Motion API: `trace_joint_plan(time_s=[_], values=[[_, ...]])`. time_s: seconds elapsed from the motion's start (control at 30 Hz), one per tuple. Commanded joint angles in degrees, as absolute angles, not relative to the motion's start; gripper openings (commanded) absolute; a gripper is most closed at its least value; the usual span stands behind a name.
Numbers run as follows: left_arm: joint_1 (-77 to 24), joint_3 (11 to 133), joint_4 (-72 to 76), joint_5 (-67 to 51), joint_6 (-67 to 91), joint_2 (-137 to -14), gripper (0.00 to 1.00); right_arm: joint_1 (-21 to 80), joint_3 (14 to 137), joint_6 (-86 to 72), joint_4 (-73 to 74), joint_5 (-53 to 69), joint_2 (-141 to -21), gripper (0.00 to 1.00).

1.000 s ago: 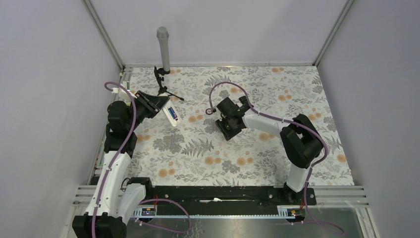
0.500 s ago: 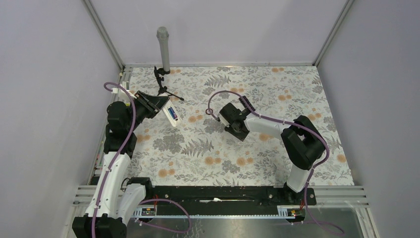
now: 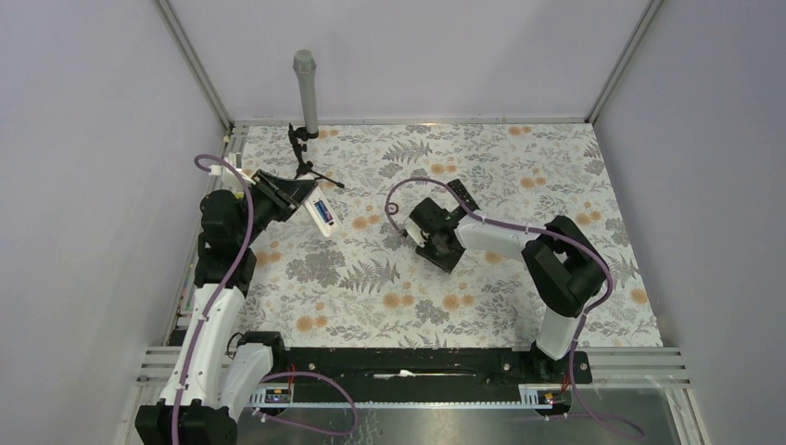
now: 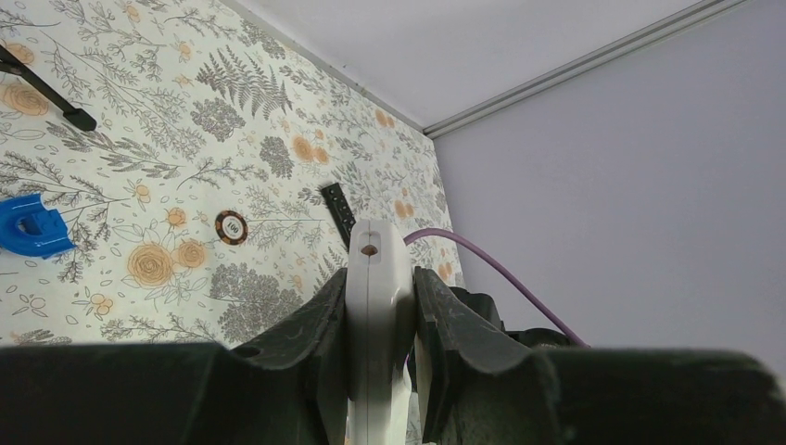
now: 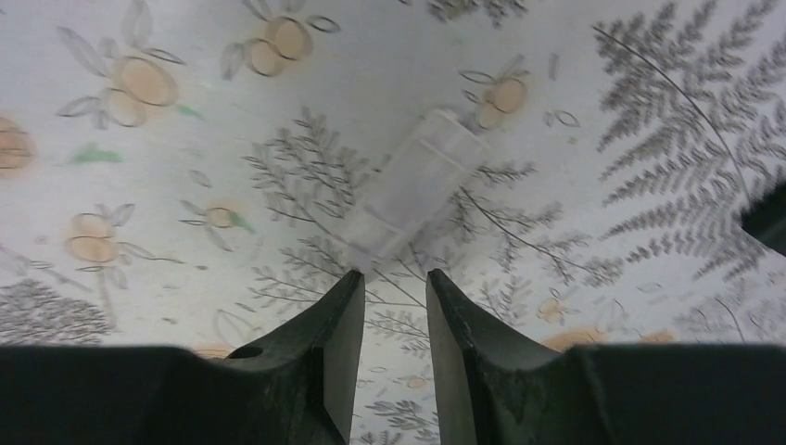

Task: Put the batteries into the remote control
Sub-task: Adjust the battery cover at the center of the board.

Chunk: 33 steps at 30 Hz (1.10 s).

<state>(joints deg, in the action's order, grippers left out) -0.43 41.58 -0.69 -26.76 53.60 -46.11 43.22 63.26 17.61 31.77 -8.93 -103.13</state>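
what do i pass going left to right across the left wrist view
blue piece → round chip marked 100 → white remote → purple cable

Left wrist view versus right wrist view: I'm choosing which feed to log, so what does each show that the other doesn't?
Left wrist only: the remote control clamped edge-on in the left gripper, a blue piece and a round chip. Right wrist only: a pale rectangular piece lying just ahead of the empty right gripper. Both: the floral cloth.
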Motion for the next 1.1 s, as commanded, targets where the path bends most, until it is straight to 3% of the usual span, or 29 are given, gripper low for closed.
trace_joint_plan(time_s=[0.0,1.07], values=[[-0.1,41.0,3.8,-27.7,54.6,-45.2,0.00,44.3,63.6,17.4,30.4,-0.2,-100.4,0.38],[1.3,40.5,5.0,-28.5,56.4,-45.3,0.00,44.3,58.3,26.2,22.0,0.3,-98.8,0.36]])
